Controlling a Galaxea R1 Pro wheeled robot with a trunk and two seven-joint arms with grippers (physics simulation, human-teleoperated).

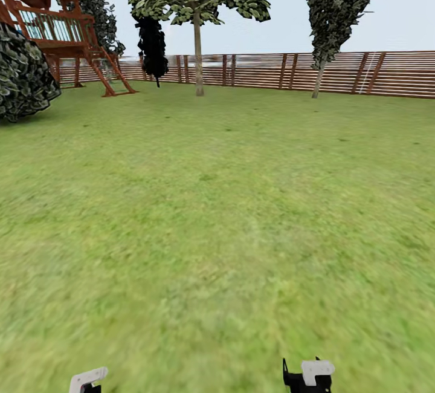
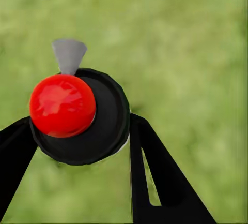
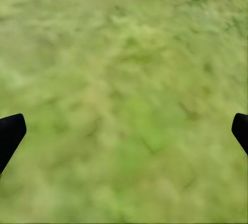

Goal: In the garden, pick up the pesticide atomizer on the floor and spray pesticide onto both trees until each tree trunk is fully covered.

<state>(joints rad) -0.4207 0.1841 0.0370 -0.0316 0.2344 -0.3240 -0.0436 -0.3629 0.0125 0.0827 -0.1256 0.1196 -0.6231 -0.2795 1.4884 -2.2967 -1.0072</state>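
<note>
The pesticide atomizer [image 2: 77, 115], a dark round bottle with a red ball top and a grey nozzle, sits between the black fingers [image 2: 155, 172] of my left gripper [image 2: 80, 125], which is shut on it above the grass. The left gripper [image 1: 87, 379] and right gripper [image 1: 308, 375] peek in at the head view's lower edge. My right gripper [image 3: 124, 131] is open over bare lawn, with nothing between its fingers. Far ahead, a tree with a straight pale trunk [image 1: 197, 60] stands before the fence. Another leafy tree [image 1: 318, 75] stands further right.
Green lawn [image 1: 217, 211] stretches ahead to a reddish-brown slat fence [image 1: 362, 72]. A wooden play tower [image 1: 54, 24] and a dark bush [image 1: 24, 72] are at the far left. A thin black conifer [image 1: 152, 48] stands left of the pale trunk.
</note>
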